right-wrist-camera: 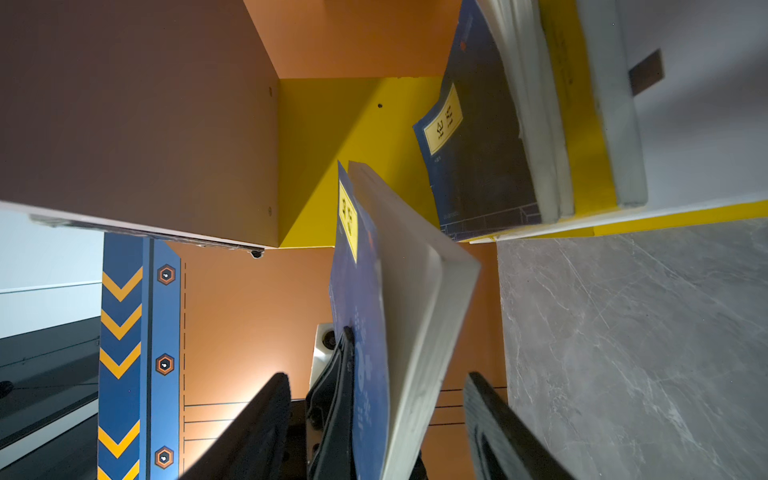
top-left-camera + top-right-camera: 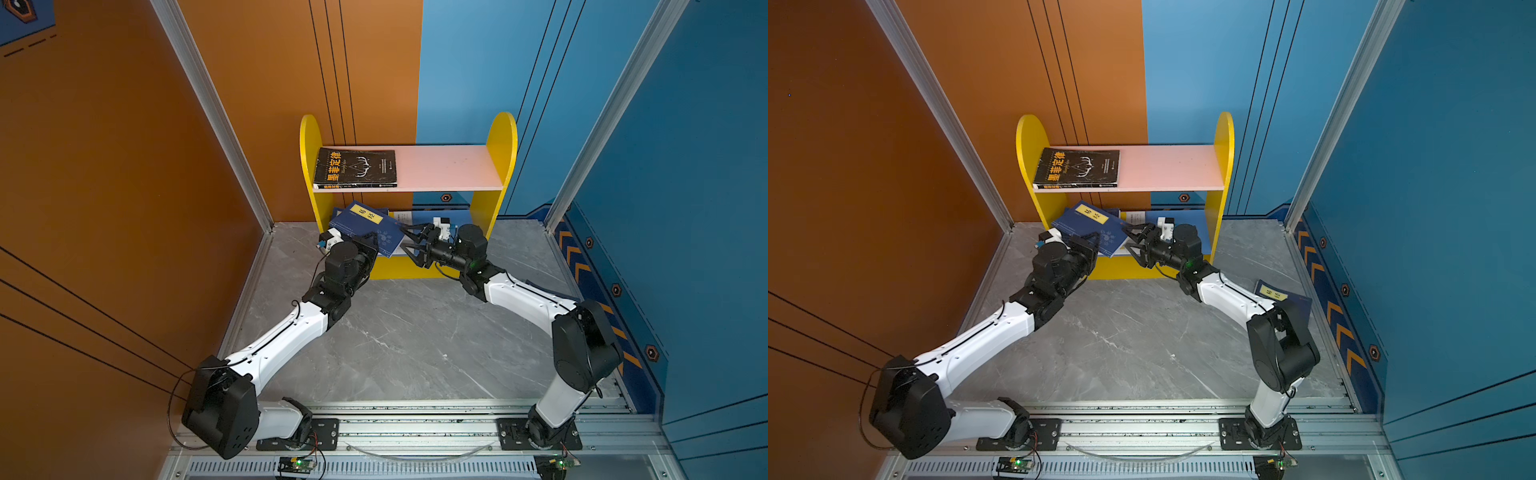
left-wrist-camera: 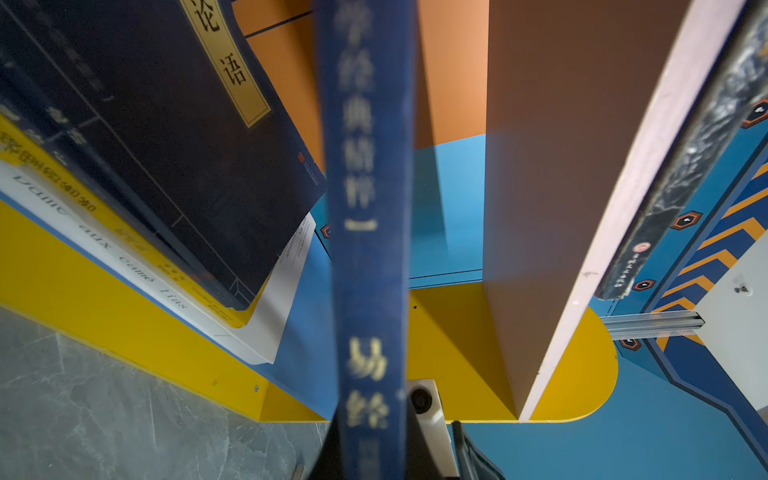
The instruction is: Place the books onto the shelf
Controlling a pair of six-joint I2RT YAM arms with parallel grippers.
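Observation:
The shelf (image 2: 449,166) (image 2: 1171,166) stands at the back wall, with a black book (image 2: 355,168) (image 2: 1077,168) flat on its pink upper board. My left gripper (image 2: 376,245) (image 3: 370,457) is shut on a navy book (image 2: 365,226) (image 3: 370,208), held tilted in front of the lower opening. My right gripper (image 2: 404,237) (image 1: 374,415) is open, its fingers (image 1: 257,424) standing either side of that book's (image 1: 399,270) free edge without touching it. On the blue lower board lies a stack: another navy book (image 3: 166,145) on top, then a yellow one (image 1: 582,124), then a white one (image 3: 266,316).
A further navy book (image 2: 1296,299) lies on the grey marble floor at the right, partly behind my right arm. The orange wall closes in the left side and the blue wall the right. The pink board's right half is bare.

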